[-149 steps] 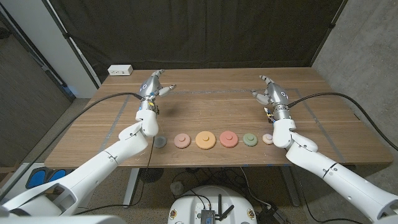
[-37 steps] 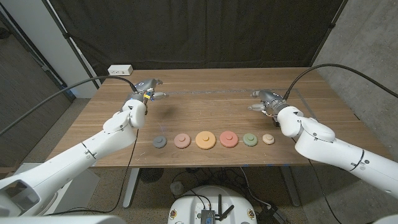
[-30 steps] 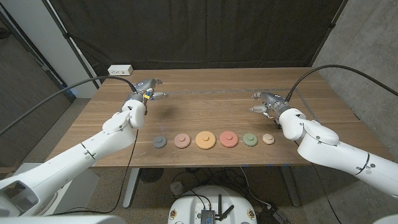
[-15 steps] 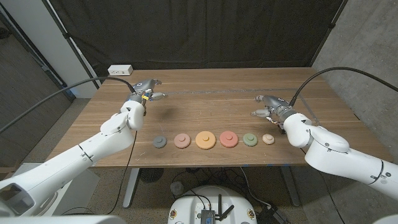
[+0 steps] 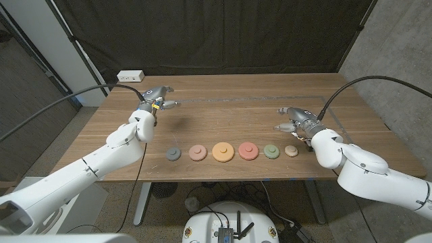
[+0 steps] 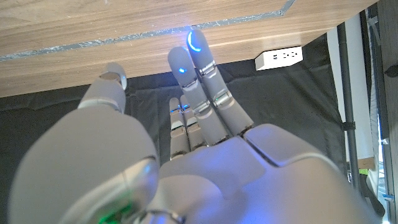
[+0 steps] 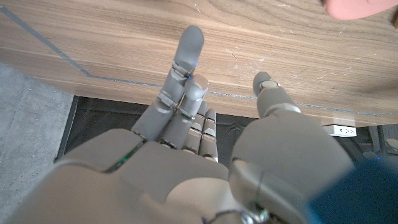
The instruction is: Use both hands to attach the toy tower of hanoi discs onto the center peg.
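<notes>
Several flat discs lie in a row near the table's front edge: grey [image 5: 173, 154], pink [image 5: 198, 152], orange [image 5: 223, 151], red [image 5: 248, 150], green [image 5: 271, 151] and a small beige one [image 5: 291, 150]. Each has a raised knob in its middle, and I cannot make out a separate peg. My left hand [image 5: 158, 96] hovers over the back left of the table, far behind the grey disc, fingers stretched out and holding nothing [image 6: 186, 143]. My right hand [image 5: 293, 120] hangs just behind the green and beige discs, fingers apart and empty [image 7: 199, 155]. An edge of a reddish disc [image 7: 354, 6] shows past it.
A white power strip [image 5: 130, 75] sits at the table's back left corner, also seen as the power strip [image 6: 278, 58] beyond my left fingers. Thin tape lines [image 5: 223, 100] mark a rectangle on the wooden table [image 5: 223, 121]. A black curtain hangs behind.
My right hand has drifted forward and to the right, closer to the green and beige discs. The left hand has barely moved. The discs lie as before.
</notes>
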You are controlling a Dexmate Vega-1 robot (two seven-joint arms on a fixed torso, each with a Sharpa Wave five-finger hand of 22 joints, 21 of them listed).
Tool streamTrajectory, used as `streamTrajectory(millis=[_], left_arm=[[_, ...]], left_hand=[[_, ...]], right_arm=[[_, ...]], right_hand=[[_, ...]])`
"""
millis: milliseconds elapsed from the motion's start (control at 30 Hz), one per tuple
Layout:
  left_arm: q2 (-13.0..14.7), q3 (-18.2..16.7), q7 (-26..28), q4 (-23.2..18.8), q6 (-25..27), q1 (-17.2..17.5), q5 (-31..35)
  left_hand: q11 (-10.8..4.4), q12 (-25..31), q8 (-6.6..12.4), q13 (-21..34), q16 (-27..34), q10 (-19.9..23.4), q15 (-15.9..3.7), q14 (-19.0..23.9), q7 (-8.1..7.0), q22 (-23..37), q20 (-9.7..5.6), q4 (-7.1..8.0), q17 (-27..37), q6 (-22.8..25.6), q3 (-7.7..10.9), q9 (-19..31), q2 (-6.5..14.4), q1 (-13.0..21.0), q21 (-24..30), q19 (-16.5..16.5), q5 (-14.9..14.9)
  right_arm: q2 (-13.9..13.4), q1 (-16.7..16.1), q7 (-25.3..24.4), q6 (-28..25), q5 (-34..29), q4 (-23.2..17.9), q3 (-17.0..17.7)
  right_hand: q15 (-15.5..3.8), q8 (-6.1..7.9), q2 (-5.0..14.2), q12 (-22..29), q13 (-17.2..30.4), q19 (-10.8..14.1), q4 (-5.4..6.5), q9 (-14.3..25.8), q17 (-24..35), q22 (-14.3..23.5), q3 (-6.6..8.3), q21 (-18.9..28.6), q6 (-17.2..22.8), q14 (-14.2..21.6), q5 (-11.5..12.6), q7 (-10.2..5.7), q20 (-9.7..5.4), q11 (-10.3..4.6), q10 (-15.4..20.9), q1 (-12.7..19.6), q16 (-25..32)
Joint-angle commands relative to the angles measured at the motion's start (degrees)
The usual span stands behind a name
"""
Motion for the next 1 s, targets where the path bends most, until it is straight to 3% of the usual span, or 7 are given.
streamTrajectory(millis=[33, 500, 1000], left_arm=[[0.1, -0.3, 0.6, -0.2, -0.9, 0.6, -0.4], [0.5, -0.5, 0.5, -0.5, -1.7, 1.1, -0.6], [0.8, -1.1, 0.9, -1.4, -2.1, 1.7, -0.4]], left_hand=[[0.12, 0.0, -0.32, 0.3, 0.5, 0.2, -2.58, -0.3, 0.09, 0.1, -3.91, 0.11, 0.1, 0.4, -0.49, 0.1, 0.1, -0.5, 0.3, -0.4, 0.1], [0.22, -0.2, -0.40, 0.5, 0.8, 0.3, -2.60, -0.4, 0.19, -0.3, -3.93, 0.20, -0.2, 0.4, -0.84, 0.1, 0.4, -1.0, 0.6, -0.5, 0.0], [0.18, -0.4, -0.41, 0.8, 1.2, 0.4, -2.61, -0.5, 0.22, -0.6, -3.88, 0.11, -0.3, 0.6, -1.05, 0.1, 0.7, -1.2, 1.1, -0.6, 0.0]], right_arm=[[-2.1, -4.2, -2.7, -0.3, 0.3, -3.3, 1.3], [-3.7, -8.9, -5.1, -1.8, 1.1, -7.0, 2.3], [-5.9, -11.1, -6.1, -3.7, 1.9, -9.2, 2.4]], right_hand=[[-4.90, -0.12, 0.21, 0.4, 0.4, -0.1, -0.01, 0.2, 0.3, -0.2, -0.41, 0.5, -0.2, 0.2, 0.4, -0.03, -0.59, -0.04, -0.1, 0.9, 0.1], [-4.89, -0.07, 0.22, 0.2, 0.4, -0.5, 0.07, 0.2, -0.3, -0.6, -0.69, 0.7, -0.3, -0.4, 0.4, -0.08, -0.55, 0.04, -0.5, 1.0, -0.7], [-4.89, -0.22, 0.24, -0.1, 0.4, -1.8, 0.15, 0.2, -1.1, -1.6, -1.44, 1.2, -1.2, -1.5, 0.6, 0.41, -0.52, 0.12, -1.6, 1.2, -2.0]])
